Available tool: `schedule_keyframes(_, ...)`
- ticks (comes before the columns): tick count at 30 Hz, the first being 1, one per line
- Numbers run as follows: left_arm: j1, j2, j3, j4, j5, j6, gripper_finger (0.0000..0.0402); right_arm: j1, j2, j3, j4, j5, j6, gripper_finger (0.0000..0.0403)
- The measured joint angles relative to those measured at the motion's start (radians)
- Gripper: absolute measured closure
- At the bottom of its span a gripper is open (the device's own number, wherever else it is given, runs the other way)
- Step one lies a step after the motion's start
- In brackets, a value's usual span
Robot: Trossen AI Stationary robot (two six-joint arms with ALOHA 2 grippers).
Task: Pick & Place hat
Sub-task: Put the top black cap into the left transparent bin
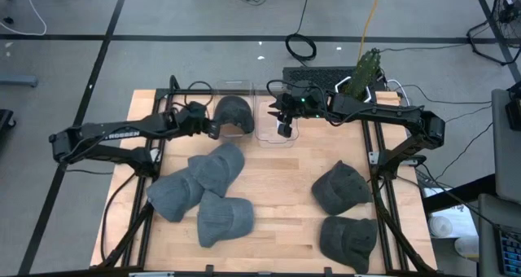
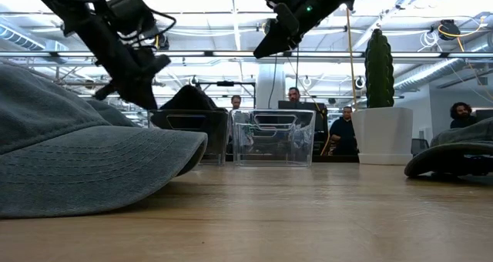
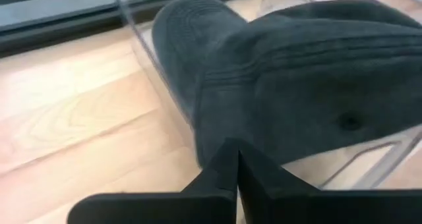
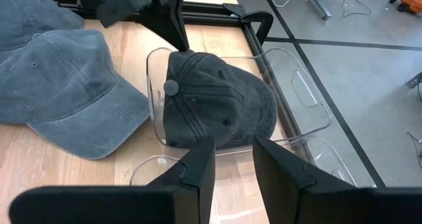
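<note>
left gripper (image 1: 213,129): fingers (image 3: 227,174) pressed flat together, no gap, nothing between them. Sits at the near rim of the left clear bin (image 1: 241,88), just beside the dark hat, tips pointing at the crown. Cannot tell whether the tips touch the fabric.
right gripper (image 1: 284,130): partly open, narrow gap between the fingers (image 4: 198,165), nothing in the gap. Raised over the right clear bin (image 1: 281,138), next to the left clear bin; touching nothing.
dark hat (image 1: 233,115): in the left clear bin, crown up, top button visible in the right wrist view (image 4: 217,102). It fills the bin, and one edge rides up against the bin wall.
clear bins: two, side by side at the table's far edge; the right one holds no hat.
other hats, left: three grey-blue caps (image 1: 203,187) overlapping in a pile on the table (image 1: 285,195), near side of the left clear bin, apart from it.
other hats, right: two dark caps (image 1: 346,212) well to the right of the bins, near the right arm's frame, one behind the other.
cactus (image 1: 364,69): potted, at the far right corner, beyond the right clear bin.
background: several people seated behind the bins in the low view (image 2: 294,100); none near the table.
</note>
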Motion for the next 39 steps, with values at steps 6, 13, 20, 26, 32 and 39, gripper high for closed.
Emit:
schedule_keyframes(6,0.002,0.087,0.002,0.051,0.038,0.014,0.0401,0.000,0.000,0.000,0.000,0.000,0.004,0.0312)
schedule_keyframes(13,0.001,0.086,0.036,0.140,0.157,0.069,0.0401,0.000,0.000,0.000,0.000,0.000,0.004,0.0312)
schedule_keyframes(20,0.012,0.091,0.070,0.125,0.139,0.093,0.0401,0.000,0.000,0.000,0.000,0.000,0.003,0.0312)
schedule_keyframes(26,0.045,0.191,0.070,0.100,0.173,0.072,0.0401,0.000,0.000,0.000,0.000,0.000,0.002,0.0312)
schedule_keyframes(32,0.049,0.261,0.071,0.203,0.264,0.073,0.0401,0.000,0.000,0.000,0.000,0.000,0.003,0.0312)
schedule_keyframes(39,0.055,0.250,0.069,0.235,0.266,0.070,0.0401,0.000,0.000,0.000,0.000,0.000,0.004,0.0312)
